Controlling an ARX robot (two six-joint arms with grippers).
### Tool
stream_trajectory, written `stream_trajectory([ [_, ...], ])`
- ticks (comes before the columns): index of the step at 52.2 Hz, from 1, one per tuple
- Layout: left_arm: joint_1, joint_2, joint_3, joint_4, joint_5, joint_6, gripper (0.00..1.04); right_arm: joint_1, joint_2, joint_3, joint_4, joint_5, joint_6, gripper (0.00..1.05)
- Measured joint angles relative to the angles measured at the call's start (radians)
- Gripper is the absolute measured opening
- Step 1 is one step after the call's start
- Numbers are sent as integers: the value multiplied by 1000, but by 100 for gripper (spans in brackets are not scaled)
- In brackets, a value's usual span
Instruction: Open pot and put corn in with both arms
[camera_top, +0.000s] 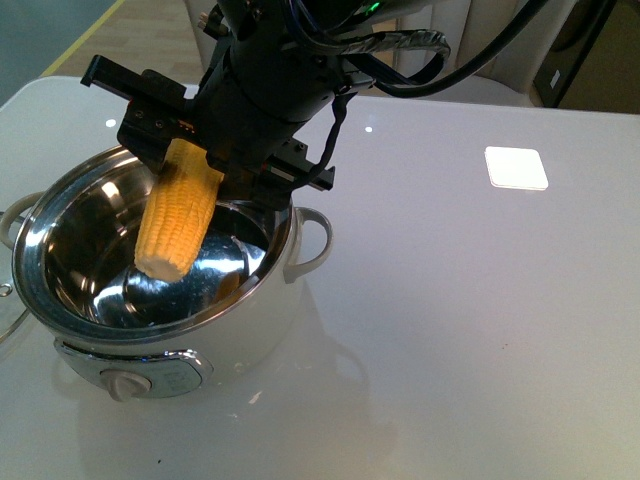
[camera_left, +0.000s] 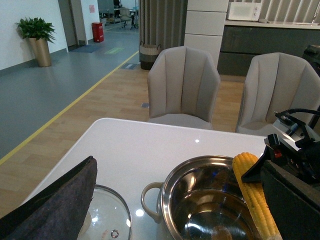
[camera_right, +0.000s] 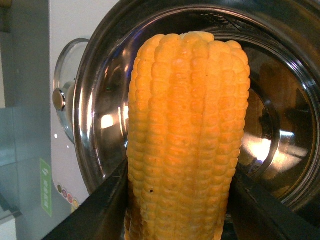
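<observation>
The right gripper (camera_top: 200, 160) pinches the upper end of the corn (camera_top: 178, 220), jaws pressed on the cob, which hangs tilted over the open pot (camera_top: 250, 320).

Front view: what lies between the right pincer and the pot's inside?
Only the corn, held by the right pincer, pointing down into the open pot; the front view shows it.

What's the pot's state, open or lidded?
Open: the pot shows bare steel inside; its glass lid lies on the table beside it.
</observation>
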Motion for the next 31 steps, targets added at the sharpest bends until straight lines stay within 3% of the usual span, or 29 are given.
stream_trajectory([
  [14, 0, 0, 0, 0, 0, 0, 98, -3, 6, -7, 3, 6, 7, 96],
  [24, 0, 0, 0, 0, 0, 0, 98, -30, -33, -80, 45, -2, 21, 96],
  [31, 0, 0, 0, 0, 0, 0, 98, -103, -138, -186, 114, 6, 14, 96],
])
